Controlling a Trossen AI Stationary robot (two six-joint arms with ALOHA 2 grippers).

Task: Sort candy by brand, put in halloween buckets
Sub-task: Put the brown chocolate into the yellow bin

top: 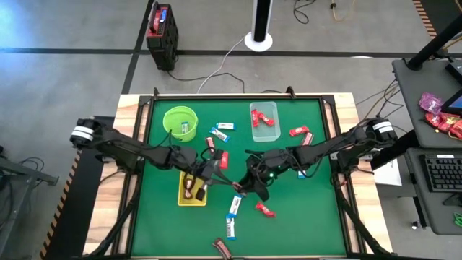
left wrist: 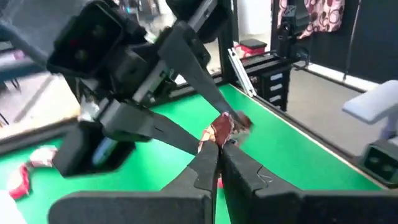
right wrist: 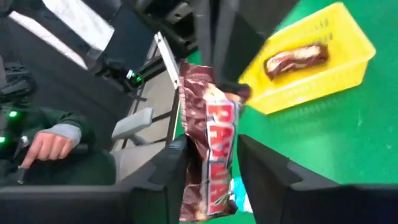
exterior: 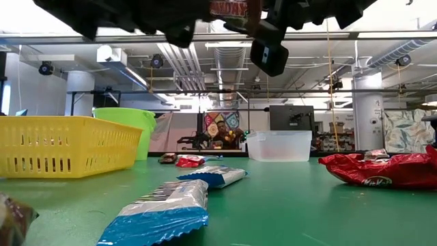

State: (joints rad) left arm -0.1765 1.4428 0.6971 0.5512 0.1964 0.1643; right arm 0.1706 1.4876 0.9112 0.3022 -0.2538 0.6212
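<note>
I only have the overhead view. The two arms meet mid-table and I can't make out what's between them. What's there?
Observer: A brown bar, up in the air. The left tool is shut on one end of it.
Operator: Is the right tool gripping it too?
Observer: No. The right tool is open, with its fingers on either side of the bar and a gap showing on one side.
Operator: Which brand is it?
Observer: The wrapper's lettering starts with PAY.

Left gripper point(left wrist: 217, 146) fingers pinched on maroon candy bar point(left wrist: 219, 129) — right gripper point(left wrist: 214, 121) opposite, green table point(left wrist: 292, 155)
</note>
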